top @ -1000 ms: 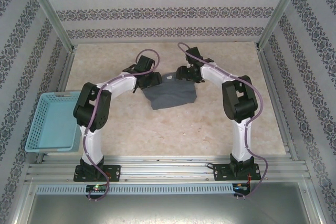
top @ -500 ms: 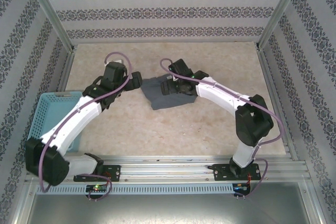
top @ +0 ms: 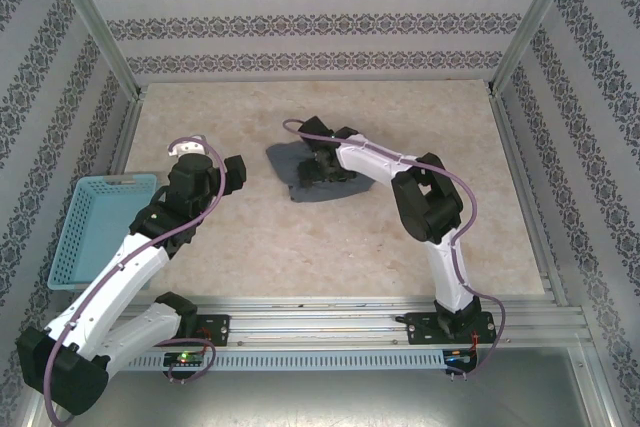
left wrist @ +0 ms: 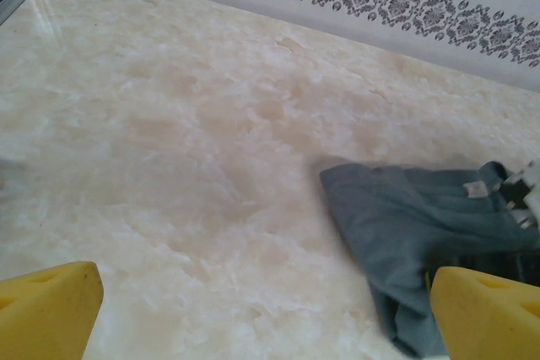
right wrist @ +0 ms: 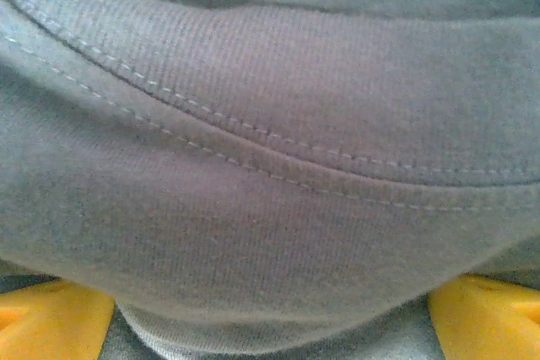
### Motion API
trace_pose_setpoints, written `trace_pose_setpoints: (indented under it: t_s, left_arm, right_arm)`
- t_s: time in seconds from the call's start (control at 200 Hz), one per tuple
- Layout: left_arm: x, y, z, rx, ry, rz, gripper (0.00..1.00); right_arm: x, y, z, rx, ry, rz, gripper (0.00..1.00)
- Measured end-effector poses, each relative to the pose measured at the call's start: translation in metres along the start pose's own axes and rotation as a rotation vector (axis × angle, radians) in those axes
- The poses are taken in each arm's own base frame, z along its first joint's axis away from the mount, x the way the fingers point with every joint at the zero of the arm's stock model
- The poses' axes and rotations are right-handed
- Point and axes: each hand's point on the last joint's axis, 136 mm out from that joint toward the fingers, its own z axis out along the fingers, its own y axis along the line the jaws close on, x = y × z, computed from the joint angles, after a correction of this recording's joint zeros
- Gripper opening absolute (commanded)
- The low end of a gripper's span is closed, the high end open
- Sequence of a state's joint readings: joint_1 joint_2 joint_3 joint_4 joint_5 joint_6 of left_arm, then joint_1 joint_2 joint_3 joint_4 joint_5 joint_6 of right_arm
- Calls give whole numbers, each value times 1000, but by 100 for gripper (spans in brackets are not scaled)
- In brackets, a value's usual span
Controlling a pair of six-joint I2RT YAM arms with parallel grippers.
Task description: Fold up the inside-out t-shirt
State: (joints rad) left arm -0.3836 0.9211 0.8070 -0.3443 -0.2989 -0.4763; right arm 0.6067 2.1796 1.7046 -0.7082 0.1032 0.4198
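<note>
Inside-out t-shirt [top: 288,169] lies bunched on the surface [top: 330,247], in the same place as a second ago. Light-blue basket [top: 98,237]: well left of the t-shirt, unmoved. Left end effector [top: 212,161]: a second ago at the t-shirt's left edge, now drawn back and standing apart on the t-shirt's left, between it and the basket. Its yellow pads [left wrist: 51,305] are spread wide over bare surface. In the left wrist view the t-shirt lies to their right, with its pale label [left wrist: 477,190] at the far edge. Right end effector [top: 320,162]: shifted from the t-shirt's far right corner to its middle, down on the cloth. Its pads [right wrist: 494,314] stand spread, and a stitched fold of grey cloth bulges between them.
</note>
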Motion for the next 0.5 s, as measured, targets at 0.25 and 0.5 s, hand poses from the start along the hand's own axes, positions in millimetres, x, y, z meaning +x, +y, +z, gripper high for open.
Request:
trace_pose_setpoints:
  t_s: [0.25, 0.5]
  left_arm:
    - [0, -1, 5, 9, -14, -6, 100]
    - [3, -2, 9, 11, -10, -2, 100]
  right_arm:
    - [-51, -99, 8, 66, 1, 156, 94]
    - [-75, -187, 12, 126, 21, 224, 94]
